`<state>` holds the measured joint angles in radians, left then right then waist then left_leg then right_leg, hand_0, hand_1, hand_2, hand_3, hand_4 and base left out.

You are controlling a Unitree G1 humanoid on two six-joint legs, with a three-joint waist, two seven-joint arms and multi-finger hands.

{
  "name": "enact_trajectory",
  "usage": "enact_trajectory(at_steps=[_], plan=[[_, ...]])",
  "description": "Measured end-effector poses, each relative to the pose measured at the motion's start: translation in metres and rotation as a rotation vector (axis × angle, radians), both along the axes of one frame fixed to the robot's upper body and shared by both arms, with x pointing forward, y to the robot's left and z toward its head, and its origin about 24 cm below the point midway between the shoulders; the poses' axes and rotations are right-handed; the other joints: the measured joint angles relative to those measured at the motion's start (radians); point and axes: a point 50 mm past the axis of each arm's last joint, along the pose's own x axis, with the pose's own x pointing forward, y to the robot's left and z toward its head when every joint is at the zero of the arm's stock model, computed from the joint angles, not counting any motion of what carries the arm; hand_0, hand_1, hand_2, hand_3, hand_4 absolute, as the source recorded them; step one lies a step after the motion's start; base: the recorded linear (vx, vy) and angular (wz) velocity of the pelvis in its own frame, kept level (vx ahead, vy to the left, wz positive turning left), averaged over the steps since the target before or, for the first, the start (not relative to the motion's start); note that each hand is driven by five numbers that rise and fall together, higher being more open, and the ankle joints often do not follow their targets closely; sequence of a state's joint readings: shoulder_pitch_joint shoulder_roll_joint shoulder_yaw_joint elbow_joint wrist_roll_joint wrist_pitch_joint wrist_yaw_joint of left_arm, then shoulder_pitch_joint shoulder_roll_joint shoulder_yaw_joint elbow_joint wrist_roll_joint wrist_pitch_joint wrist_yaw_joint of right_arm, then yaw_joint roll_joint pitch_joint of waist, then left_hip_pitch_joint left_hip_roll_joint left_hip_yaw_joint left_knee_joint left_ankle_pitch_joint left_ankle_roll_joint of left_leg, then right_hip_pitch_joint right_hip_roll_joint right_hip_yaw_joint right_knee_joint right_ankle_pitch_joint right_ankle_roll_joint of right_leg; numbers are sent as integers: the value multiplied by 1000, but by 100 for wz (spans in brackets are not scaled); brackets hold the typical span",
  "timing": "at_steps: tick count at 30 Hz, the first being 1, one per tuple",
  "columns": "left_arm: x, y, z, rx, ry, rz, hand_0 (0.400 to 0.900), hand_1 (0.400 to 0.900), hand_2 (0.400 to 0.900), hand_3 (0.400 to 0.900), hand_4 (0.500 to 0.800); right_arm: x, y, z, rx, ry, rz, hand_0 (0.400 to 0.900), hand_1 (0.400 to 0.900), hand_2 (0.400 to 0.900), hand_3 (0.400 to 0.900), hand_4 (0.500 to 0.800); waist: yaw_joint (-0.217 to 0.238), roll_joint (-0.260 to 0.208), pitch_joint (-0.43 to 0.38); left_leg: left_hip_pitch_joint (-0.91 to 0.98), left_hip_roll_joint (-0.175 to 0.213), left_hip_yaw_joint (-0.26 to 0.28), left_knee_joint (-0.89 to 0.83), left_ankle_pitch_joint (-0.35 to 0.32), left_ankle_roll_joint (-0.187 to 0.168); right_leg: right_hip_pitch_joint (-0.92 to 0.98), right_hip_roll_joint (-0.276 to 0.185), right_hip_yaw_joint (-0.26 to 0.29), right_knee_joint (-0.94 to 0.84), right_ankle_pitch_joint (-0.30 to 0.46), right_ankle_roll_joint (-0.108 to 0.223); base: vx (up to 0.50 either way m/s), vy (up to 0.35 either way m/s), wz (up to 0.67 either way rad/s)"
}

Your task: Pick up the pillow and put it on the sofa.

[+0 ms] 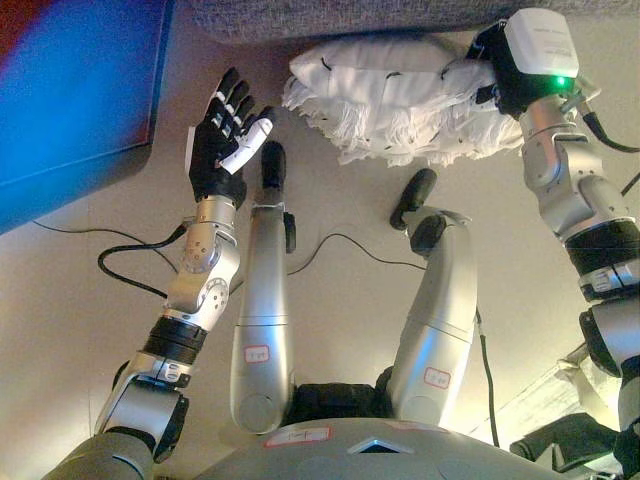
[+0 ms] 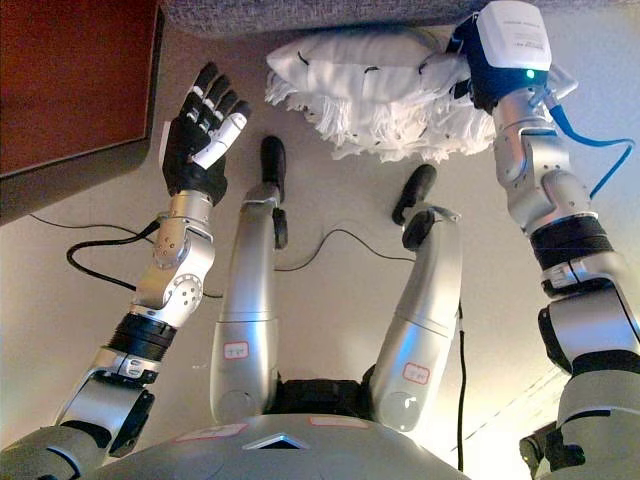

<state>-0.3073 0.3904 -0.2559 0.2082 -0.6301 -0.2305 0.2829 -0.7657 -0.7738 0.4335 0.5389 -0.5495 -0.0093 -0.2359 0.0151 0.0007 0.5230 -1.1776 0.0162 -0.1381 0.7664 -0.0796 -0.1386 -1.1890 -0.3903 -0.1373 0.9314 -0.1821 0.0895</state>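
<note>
One pillow (image 1: 400,95) is being shown, white and plump, with a fringe of loose white tassels hanging along its near edge and a few small dark marks scattered over the cloth. It is being held up above the pale floor (image 1: 80,300), in front of one grey fabric sofa (image 1: 350,15), which is running along the top of both views.

The right hand (image 2: 472,62) is being held at the pillow's right end, against the cloth; it is closed, gripping the pillow. The left hand (image 1: 228,135) is being held up apart from the pillow, to its left, with fingers straight and spread, grasping nothing.
</note>
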Motion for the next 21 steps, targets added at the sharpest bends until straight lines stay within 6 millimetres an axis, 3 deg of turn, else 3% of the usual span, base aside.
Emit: enact_trajectory(at_steps=[10,16,21], plan=[[-2,15,-51,102,213,105,900,900,900,900,800,-19,5,-40,11,83,38,400,400,400,400,500,-14,-10,-1,344,17,37,-156,8,22,365,30,-28,-220,49,38,62,6,-9],[-6,21,-60,145,254,124,900,900,900,900,800,-34,7,-56,27,116,72,400,400,400,400,500,-31,-40,-4,543,29,32,-220,3,28,583,42,-59,-305,52,44,96,-9,-1],[-14,27,-73,167,307,127,900,900,900,900,800,-47,10,-57,67,94,106,400,400,400,400,500,-37,-54,-5,665,52,34,-262,-6,29,713,65,-66,-365,60,45,103,-6,-5]])
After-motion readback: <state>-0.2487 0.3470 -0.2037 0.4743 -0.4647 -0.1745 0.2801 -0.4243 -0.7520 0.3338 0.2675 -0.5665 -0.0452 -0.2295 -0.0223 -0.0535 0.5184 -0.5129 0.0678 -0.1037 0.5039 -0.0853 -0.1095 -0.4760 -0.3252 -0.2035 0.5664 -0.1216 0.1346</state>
